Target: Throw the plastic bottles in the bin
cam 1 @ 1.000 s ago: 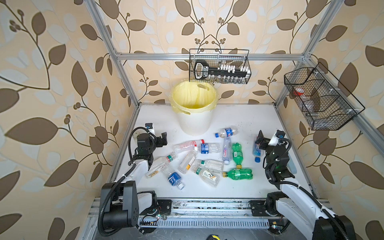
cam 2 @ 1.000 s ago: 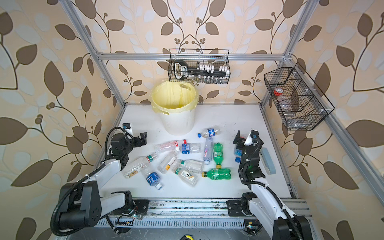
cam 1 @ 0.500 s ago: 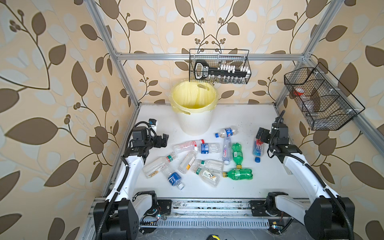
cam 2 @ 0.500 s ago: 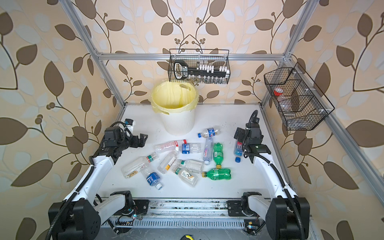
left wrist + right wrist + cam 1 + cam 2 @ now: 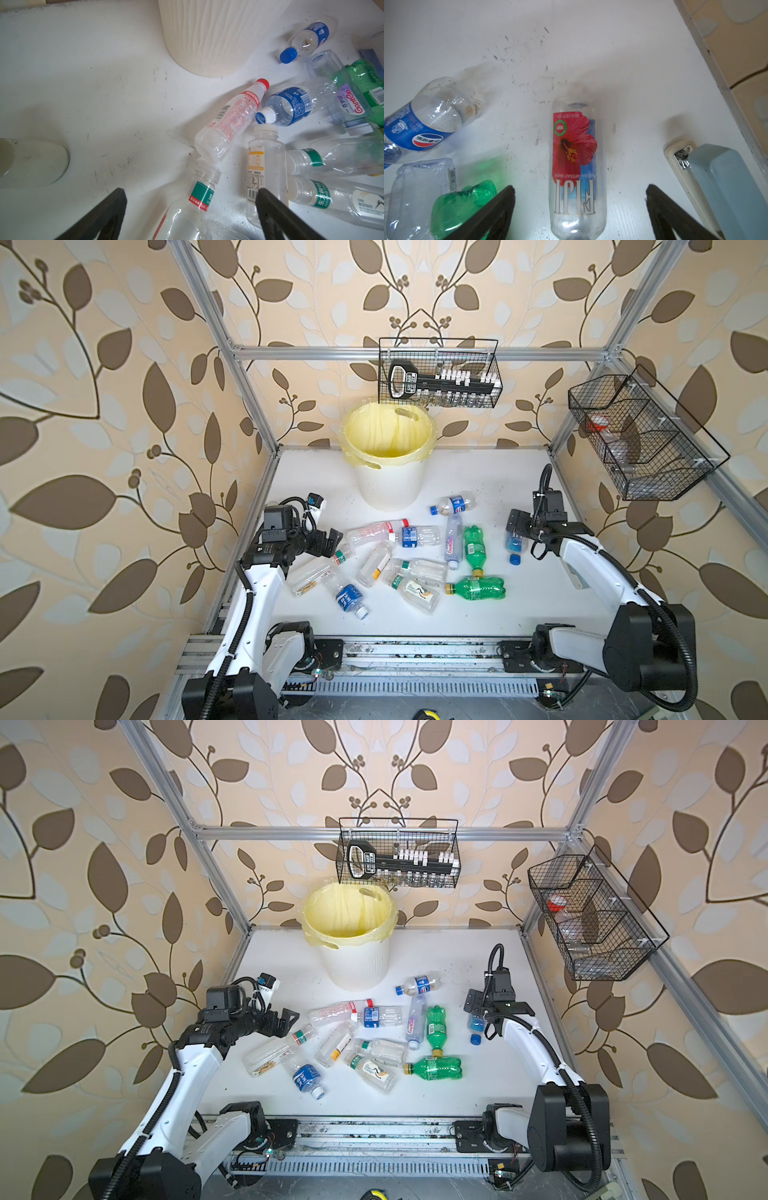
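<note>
both top views show a job that looks barely begun: the bin (image 5: 388, 489) stands at twelve o'clock of the table (image 5: 478, 472), no bottle visible inside, and a dozen or so bottles (image 5: 419, 568) lie scattered at its six o'clock. the left gripper (image 5: 332, 540), at nine o'clock of the heap, is spread and empty. only the right wrist view shows the right gripper (image 5: 579, 189) spread astride a flower-labelled bottle (image 5: 574, 158), not yet pinching it.
</note>
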